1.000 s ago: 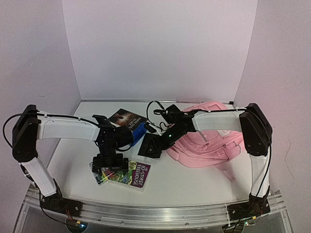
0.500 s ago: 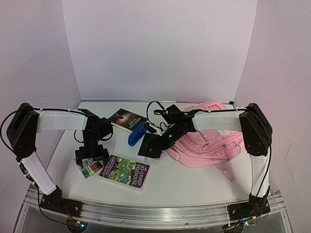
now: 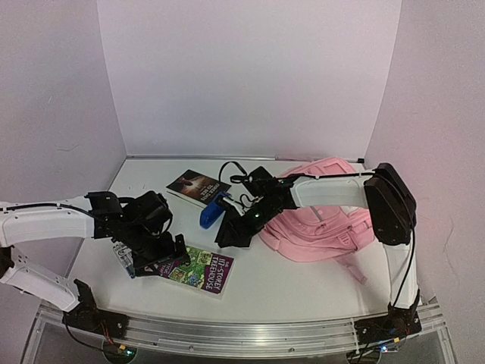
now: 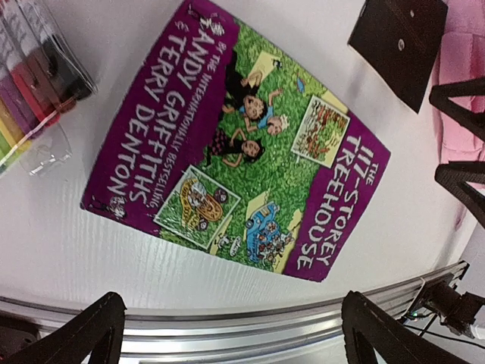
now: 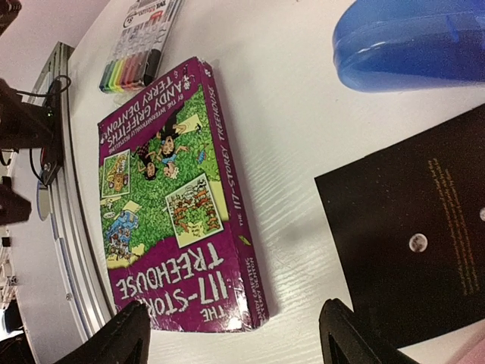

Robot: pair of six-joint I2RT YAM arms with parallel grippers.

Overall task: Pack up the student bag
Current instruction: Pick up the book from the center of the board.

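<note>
Near edge: left gripper [image 4: 231,303] hovers low over the near-left of the table [image 3: 303,292]. Jaws are spread wide with nothing between them. Directly below in its wrist view is "The 117-Storey Treehouse" book [image 4: 235,152], lying flat, cover up. The marker pack [image 4: 38,76] sits just beside the book's left corner.

Mid-table: right gripper [image 5: 233,307] is low at the book's far-right end. Its jaws are also apart and it grips nothing. A flat black item [image 5: 409,243] lies just beside it. Could be a notebook or a pouch, can't tell. Just behind that is a blue hard case [image 3: 214,211], then a dark-covered book [image 3: 198,186] toward the back wall.

The student bag [image 3: 326,220] is the pink backpack, slumped on the right half of the table with the right forearm over it. Can't see whether any zip is open. Every loose item I can see is outside the bag.

My read: early in the task, at the pick stage for an item, and the treehouse book is the likely target.

Next move:
- The book is flat, so a straight-down pinch won't work. Get one finger under the spine or a corner, or slide it to an edge.
- Stay clear of the markers.
- The bag mouth needs finding and holding open, probably the right arm's job.
</note>
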